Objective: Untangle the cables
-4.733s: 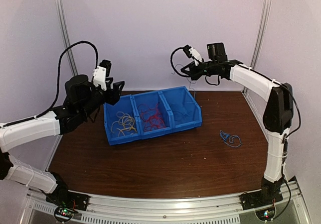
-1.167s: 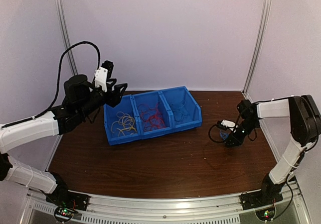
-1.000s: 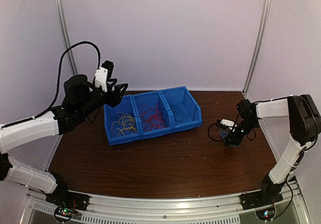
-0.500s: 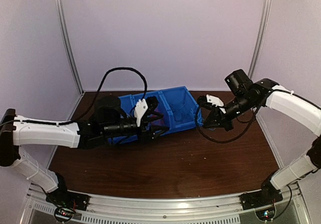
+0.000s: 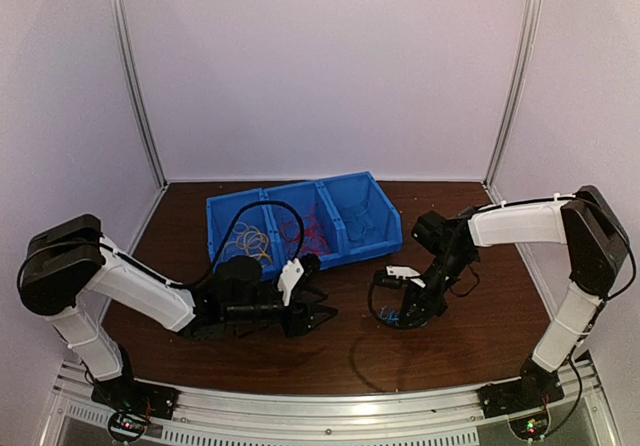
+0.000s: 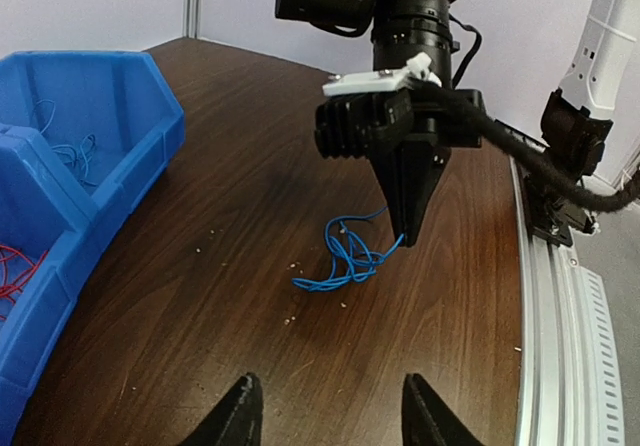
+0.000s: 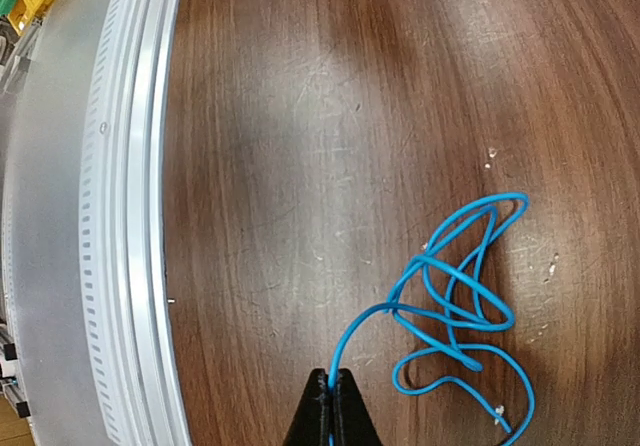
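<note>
White links point(image 5: 140, 284), black joints point(image 5: 62, 266), thick black wiring point(image 6: 520, 151); left pincer point(image 6: 330, 398), right pincer point(image 6: 410, 234) black.

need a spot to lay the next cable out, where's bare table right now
Bare wood: the front right corner of the table, between the right arm and the rail, and the back right strip beside the blue bin. Crowded: front middle, where the left tool, the right tool and the blue cable it pinches meet.

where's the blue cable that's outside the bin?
Top view: the blue cable lies on the table right of centre, before the bin's right end, pinched by the right pincer, left pincer open nearby.
</note>
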You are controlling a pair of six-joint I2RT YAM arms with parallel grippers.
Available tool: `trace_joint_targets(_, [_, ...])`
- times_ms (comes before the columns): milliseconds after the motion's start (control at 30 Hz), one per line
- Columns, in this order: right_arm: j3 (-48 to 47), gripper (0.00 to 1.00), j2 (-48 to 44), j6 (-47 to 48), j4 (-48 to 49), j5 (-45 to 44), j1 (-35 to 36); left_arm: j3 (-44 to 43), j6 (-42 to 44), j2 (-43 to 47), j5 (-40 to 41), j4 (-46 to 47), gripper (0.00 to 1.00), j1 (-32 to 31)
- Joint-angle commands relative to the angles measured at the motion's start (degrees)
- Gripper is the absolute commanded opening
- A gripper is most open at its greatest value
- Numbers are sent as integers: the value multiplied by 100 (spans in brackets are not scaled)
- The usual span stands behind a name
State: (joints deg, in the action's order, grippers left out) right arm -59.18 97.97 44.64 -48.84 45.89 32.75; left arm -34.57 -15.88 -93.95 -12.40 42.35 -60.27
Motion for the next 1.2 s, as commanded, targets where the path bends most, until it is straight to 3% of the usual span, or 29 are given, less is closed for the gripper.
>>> trace_joint_targets(0, [-32,0,-337,63,201,316,17,125,-68,-533,183,1586,49,-203])
trace_joint_targets(300, [173,0,-542,45,202,384,20,-732,751,-2048,482,2361,50,-310])
trace_joint_targets(567, [111,0,-610,44,174,567,12,-1382,1263,-2717,499,2132,36,-308])
trace_joint_targets(833, [74,0,-574,45,139,622,17,-1529,1244,-2990,580,2128,30,-307])
trace_joint_targets(1167, [8,0,-538,45,53,704,16,-1723,1533,-3124,809,1880,34,-307])
